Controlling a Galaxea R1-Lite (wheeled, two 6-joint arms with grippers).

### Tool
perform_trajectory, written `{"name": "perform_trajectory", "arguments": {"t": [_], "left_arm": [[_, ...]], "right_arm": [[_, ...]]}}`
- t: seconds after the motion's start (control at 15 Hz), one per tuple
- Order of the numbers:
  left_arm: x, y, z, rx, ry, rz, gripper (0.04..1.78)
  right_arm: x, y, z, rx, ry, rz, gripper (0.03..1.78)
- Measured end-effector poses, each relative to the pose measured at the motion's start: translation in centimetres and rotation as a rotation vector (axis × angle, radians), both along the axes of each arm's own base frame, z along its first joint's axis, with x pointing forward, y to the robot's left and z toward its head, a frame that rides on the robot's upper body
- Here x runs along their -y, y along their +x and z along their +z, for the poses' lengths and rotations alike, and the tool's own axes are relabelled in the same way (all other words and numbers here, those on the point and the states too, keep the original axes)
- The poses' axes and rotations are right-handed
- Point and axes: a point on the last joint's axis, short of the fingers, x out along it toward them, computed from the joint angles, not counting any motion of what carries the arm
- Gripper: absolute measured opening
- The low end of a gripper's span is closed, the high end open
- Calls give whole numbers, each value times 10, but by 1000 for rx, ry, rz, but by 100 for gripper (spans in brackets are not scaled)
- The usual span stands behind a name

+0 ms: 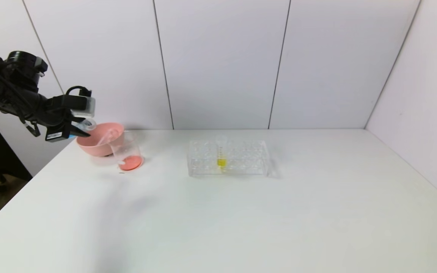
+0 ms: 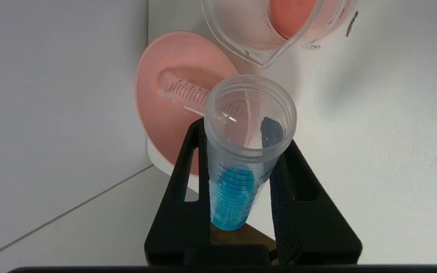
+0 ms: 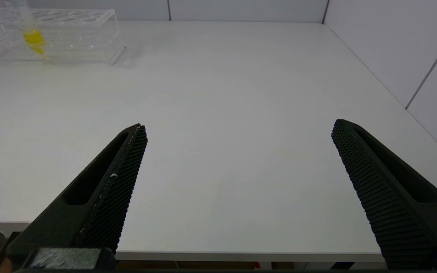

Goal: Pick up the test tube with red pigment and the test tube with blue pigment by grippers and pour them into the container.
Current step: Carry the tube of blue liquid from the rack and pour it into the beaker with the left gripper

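Currently the left gripper (image 2: 241,167) hangs over the white worktop's (image 1: 241,212) far left corner, fingers (image 2: 298,197) pinching the slim clear test tube with blue pigment (image 2: 237,170), blue liquid pooled at its rounded end. Just beside it sits the pink bowl (image 1: 99,146) with an empty clear graduated tube (image 2: 182,93) lying inside. The small clear glass beaker (image 1: 127,153), touching the bowl, holds orange-red liquid. Clear tube rack (image 1: 228,157) mid-worktop keeps one yellow-liquid tube (image 1: 221,153). Right gripper (image 3: 237,131) hovers low near the worktop's near edge, fingers spread wide.
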Motion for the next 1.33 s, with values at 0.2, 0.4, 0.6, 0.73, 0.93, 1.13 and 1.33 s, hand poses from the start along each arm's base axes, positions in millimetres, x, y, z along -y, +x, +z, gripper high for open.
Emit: {"name": "perform_trajectory", "arguments": {"t": [0.2,0.4,0.6,0.73,0.93,1.13,1.33], "left_arm": [[4,3,-1,7,10,-6,46],[10,6,-2,7,34,-4,46],[10,7,-3,7,41,2,46],[12,8,-2,5,62,16,46],[14,9,-3,2,68,18,46],[14,10,-4,-1,75,23,46],[15,10,-4,-8,101,48,46]], "right_arm": [[0,0,0,0,0,0,177],[0,0,0,0,0,0,177],[0,0,0,0,0,0,177],[0,0,0,0,0,0,177],[0,0,0,0,0,0,177],[0,0,0,0,0,0,177],[0,0,0,0,0,0,177]]}}
